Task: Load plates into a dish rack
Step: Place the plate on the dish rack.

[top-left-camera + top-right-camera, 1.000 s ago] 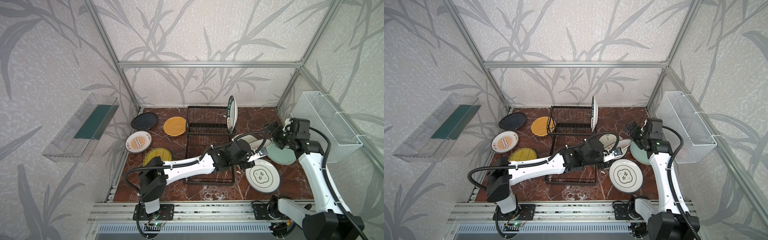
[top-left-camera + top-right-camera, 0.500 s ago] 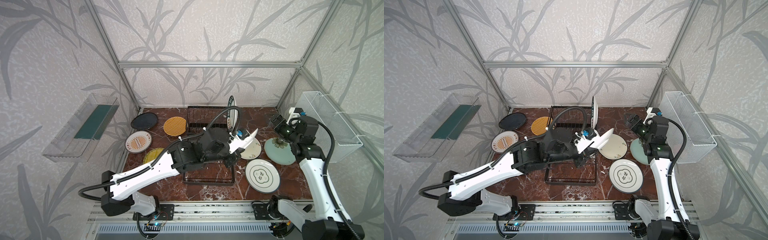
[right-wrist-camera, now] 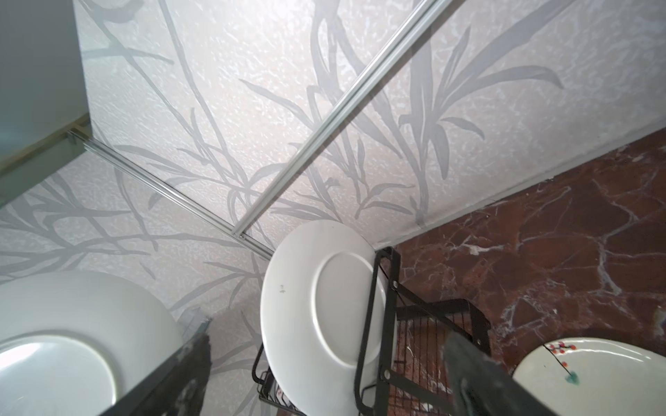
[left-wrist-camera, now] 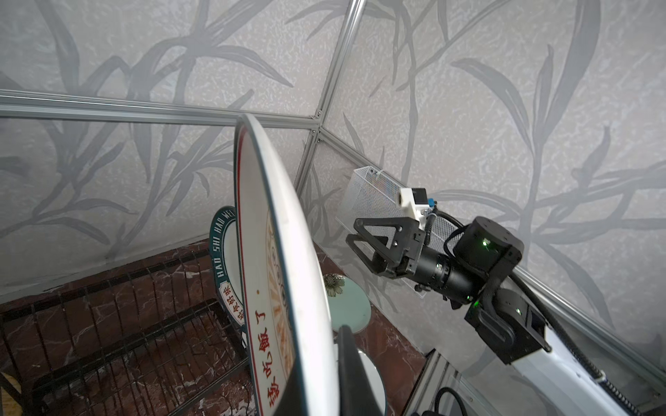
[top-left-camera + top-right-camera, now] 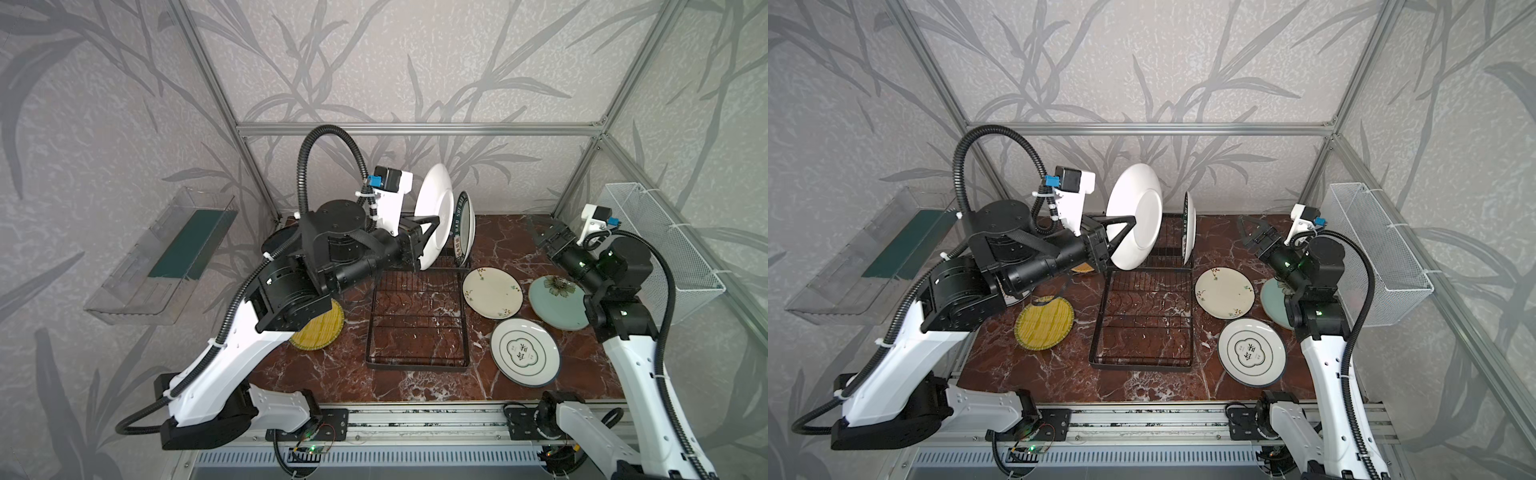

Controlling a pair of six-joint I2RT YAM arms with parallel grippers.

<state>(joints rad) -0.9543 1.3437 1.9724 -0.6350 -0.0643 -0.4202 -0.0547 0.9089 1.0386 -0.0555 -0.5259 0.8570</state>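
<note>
In both top views the left gripper (image 5: 432, 232) pinches a white plate (image 5: 438, 199) on edge above the dish rack (image 5: 415, 328), just beside the lettered plate (image 5: 466, 232) standing there. If lowered tilted, it may knock that one. Left wrist view: the right gripper (image 4: 371, 245) hangs near, jaws spread, empty. Right wrist view: the lettered plate (image 3: 317, 317) stands in its slot.

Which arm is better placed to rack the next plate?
Left. The left gripper is shut on the white plate, held on edge above the dish rack beside the lettered plate. The right gripper is open and empty.
</note>
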